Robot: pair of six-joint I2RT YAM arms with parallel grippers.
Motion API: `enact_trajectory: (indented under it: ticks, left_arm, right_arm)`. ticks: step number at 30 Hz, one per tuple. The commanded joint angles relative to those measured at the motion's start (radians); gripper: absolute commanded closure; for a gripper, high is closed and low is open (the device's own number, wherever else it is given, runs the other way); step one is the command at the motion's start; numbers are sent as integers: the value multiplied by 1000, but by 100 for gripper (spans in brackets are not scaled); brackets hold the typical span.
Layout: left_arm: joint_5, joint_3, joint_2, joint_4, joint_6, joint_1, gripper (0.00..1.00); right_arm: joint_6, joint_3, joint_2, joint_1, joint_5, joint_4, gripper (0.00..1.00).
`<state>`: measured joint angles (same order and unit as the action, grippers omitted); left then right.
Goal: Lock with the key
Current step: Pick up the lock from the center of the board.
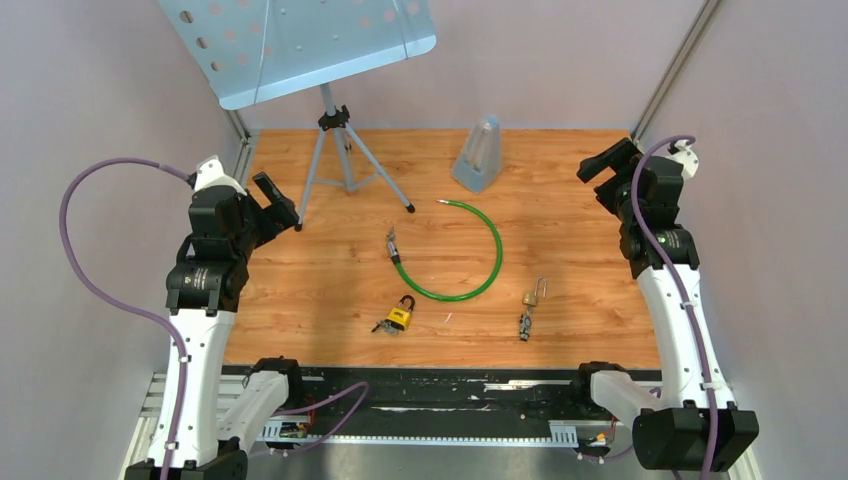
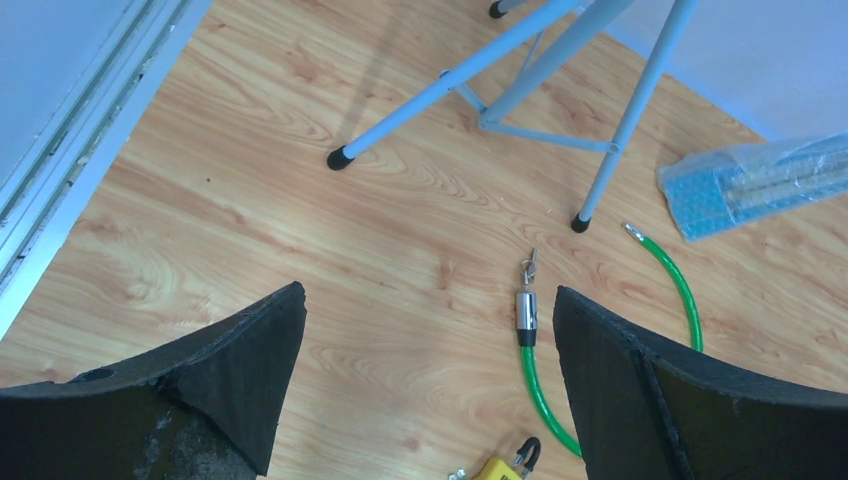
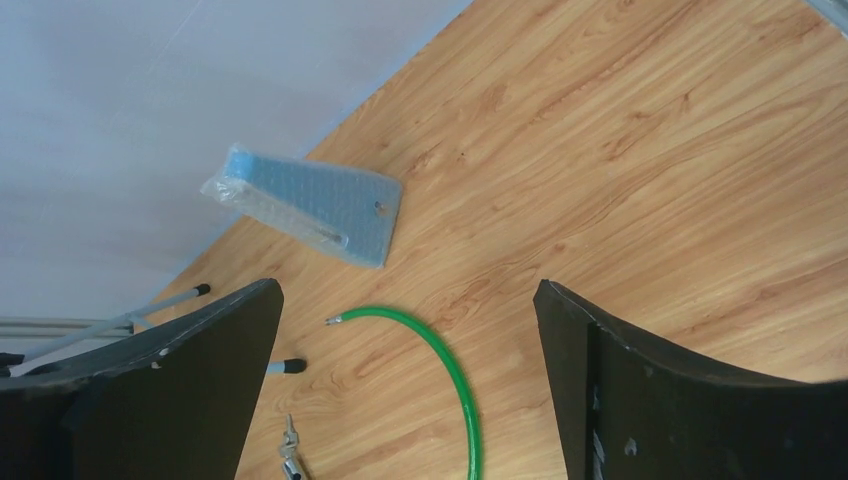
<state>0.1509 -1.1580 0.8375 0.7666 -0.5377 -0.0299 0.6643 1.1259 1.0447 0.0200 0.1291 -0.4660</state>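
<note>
A green cable lock lies curved in the middle of the wooden table, its metal lock end with a key at the left; the cable also shows in the left wrist view and the right wrist view. A yellow padlock with keys lies near the front; its top shows in the left wrist view. A brass padlock with a key bunch lies to the right. My left gripper is open and empty at the far left. My right gripper is open and empty at the far right.
A light blue music stand on a tripod stands at the back left. A bubble-wrapped wedge-shaped object stands at the back centre. Walls close in on the left, right and back. A metal rail runs along the near edge.
</note>
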Motion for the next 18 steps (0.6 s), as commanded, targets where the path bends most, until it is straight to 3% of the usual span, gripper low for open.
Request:
enact_trajectory:
  ticks: [1, 7, 11, 14, 18]
  left_arm:
    - [56, -6, -4, -5, -29, 5, 0]
    - [-49, 11, -7, -23, 19, 5, 0]
    - [-286, 59, -9, -84, 74, 5, 0]
    - [-501, 100, 20, -99, 65, 4, 0]
    - [-533, 183, 35, -82, 22, -50, 0]
  right_arm:
    - [20, -11, -6, -5, -31, 16, 0]
    - [3, -44, 4, -4, -207, 8, 0]
    - [48, -89, 12, -32, -321, 3, 13]
    - [83, -120, 20, -147, -290, -24, 18]
    - [145, -149, 51, -379, -142, -90, 19]
